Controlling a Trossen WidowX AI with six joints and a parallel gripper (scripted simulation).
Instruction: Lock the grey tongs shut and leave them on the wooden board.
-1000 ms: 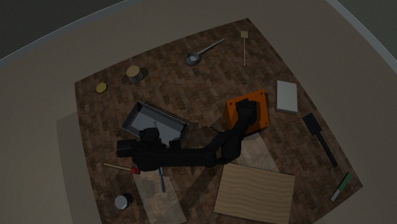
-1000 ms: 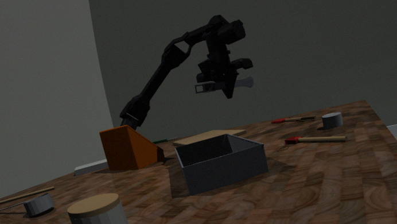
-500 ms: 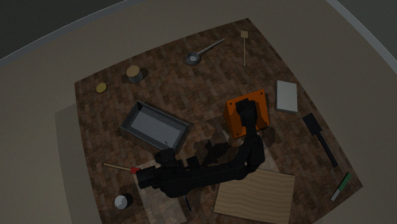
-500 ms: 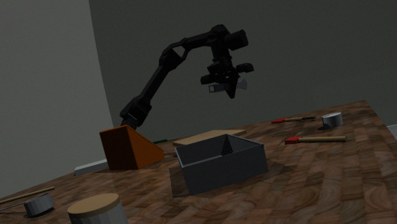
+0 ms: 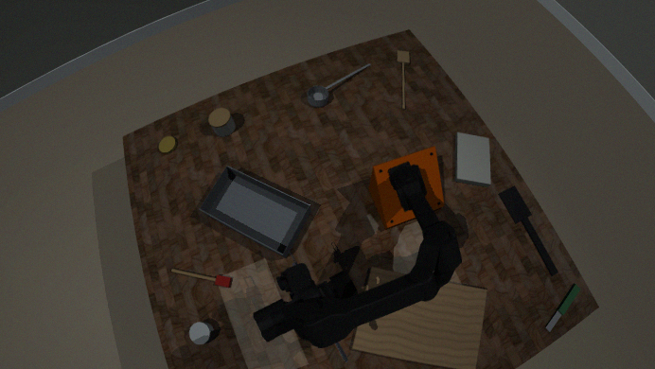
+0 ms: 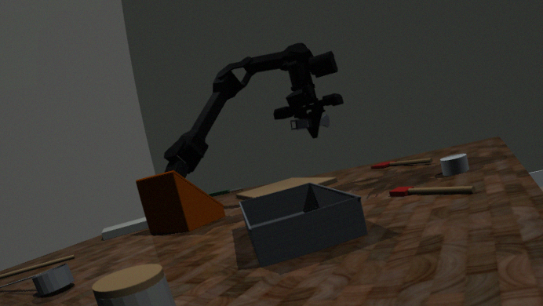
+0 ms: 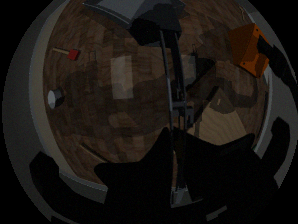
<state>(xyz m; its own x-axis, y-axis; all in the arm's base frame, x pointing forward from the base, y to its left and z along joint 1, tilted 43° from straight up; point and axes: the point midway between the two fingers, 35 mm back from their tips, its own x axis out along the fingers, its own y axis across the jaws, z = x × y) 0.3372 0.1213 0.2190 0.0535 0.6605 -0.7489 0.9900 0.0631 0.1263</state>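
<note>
From my station I saw a red-headed brush (image 5: 223,281) (image 6: 401,191) (image 7: 74,55) lying near a white cup (image 5: 200,333) (image 6: 454,164) (image 7: 55,98) on the desk (image 5: 279,137) (image 6: 431,243) (image 7: 100,75). I saw a green-handled knife (image 5: 569,299) near a black spatula (image 5: 534,237), and a yellow disc (image 5: 167,145) near a wooden-lidded jar (image 5: 220,118) (image 6: 129,280).

The robot arm (image 5: 379,300) (image 6: 204,115) is matt black all over (rather chunky at the joints), with an open gap (image 6: 239,74) in one link.
</note>
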